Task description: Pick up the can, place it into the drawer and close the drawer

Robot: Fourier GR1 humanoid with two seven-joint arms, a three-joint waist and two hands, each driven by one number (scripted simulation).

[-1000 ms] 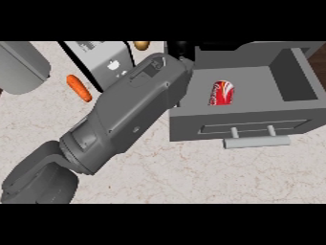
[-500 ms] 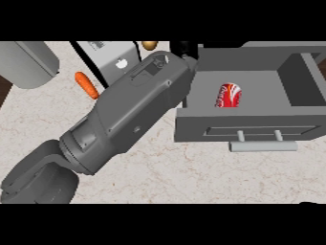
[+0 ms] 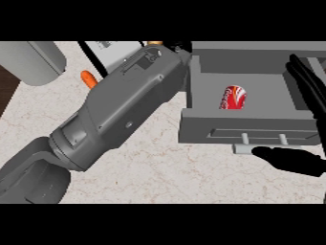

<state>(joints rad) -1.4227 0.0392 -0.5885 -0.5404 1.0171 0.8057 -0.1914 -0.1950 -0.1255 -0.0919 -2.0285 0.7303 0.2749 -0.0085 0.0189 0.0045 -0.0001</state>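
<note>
Where the grey drawer [image 3: 264, 125] stands pulled out on the marbled counter [image 3: 158, 172], the red can [image 3: 233, 97] lies on its side on the drawer floor, near the left wall and clear of both my hands. My right hand [image 3: 313, 143] shows at the right edge of the head view: its fingers [image 3: 312, 91] are straight and extended upward along the drawer's right wall, and the thumb [image 3: 282, 157] points left, just below the drawer's front panel and beside the handle [image 3: 263, 139]. That hand holds nothing; I cannot tell whether the thumb touches the handle. My left forearm [image 3: 123, 107] crosses the view diagonally from the lower left toward the drawer's back-left corner. The left hand itself is hidden beyond the end of the forearm, so I cannot tell how its fingers are set. An orange object [image 3: 88, 79] lies on the counter just left of the forearm, and a grey cylinder [image 3: 31, 62] sits at the upper left corner of the counter. A white appliance [image 3: 112, 52] stands behind the forearm.
</note>
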